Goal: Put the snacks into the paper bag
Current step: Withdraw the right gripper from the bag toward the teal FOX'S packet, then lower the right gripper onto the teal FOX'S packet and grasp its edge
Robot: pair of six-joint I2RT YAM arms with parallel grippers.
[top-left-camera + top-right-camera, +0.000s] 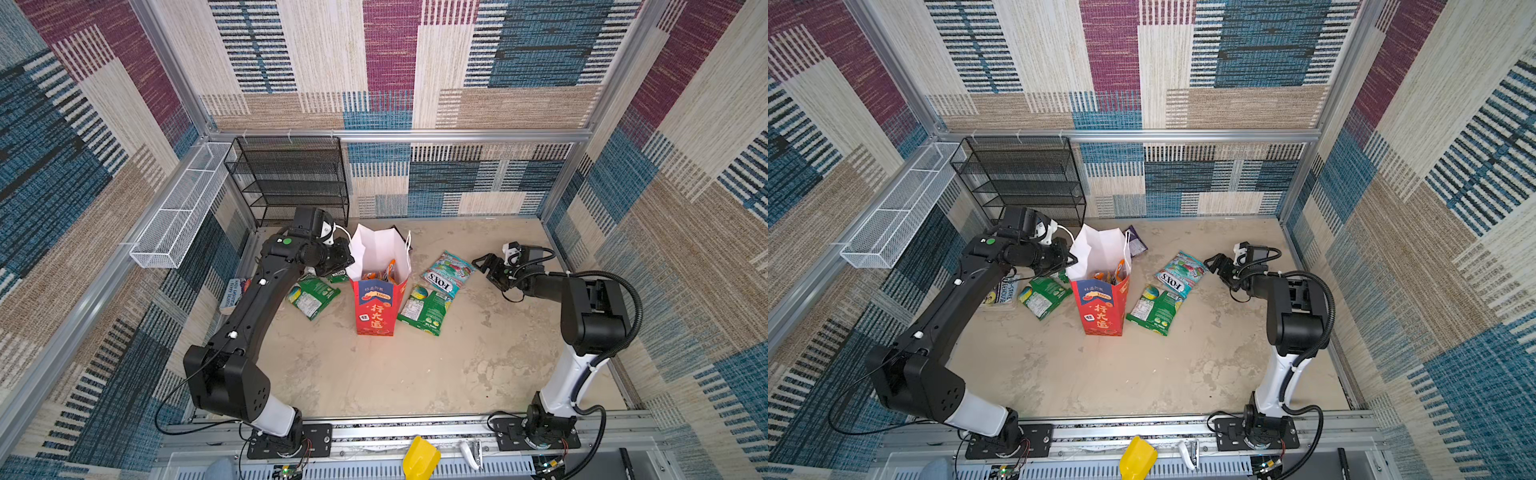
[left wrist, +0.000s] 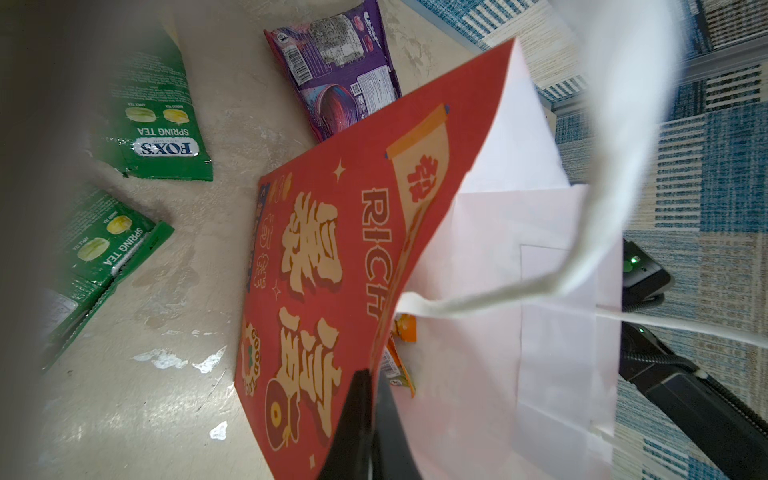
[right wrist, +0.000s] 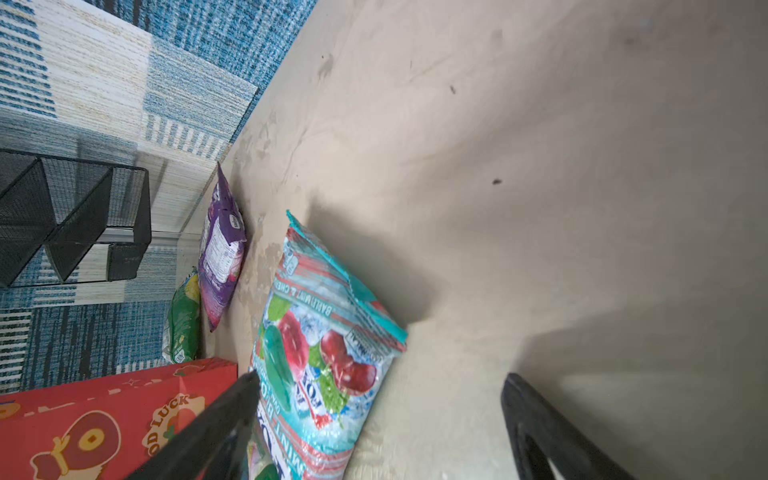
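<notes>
In both top views the bag (image 1: 376, 307) stood upright at mid-frame with snacks (image 1: 386, 272) in it. A left pouch (image 1: 311, 297) lay just beside it, two right pouches (image 1: 424, 309) lay on its other side, and a rear pouch (image 1: 1136, 241) lay behind it. My left pincer (image 1: 350, 261) met its left rim, and my right pincer (image 1: 482, 266) hung right of those pouches.

Book (image 1: 233, 293) mostly under left arm (image 1: 262, 299), purple pouch (image 1: 1136, 243) half behind bag (image 1: 1100, 307), orange pouches (image 1: 388, 271) barely clear its wall, green pouches (image 2: 158, 137) fade into blur in left wrist view.
</notes>
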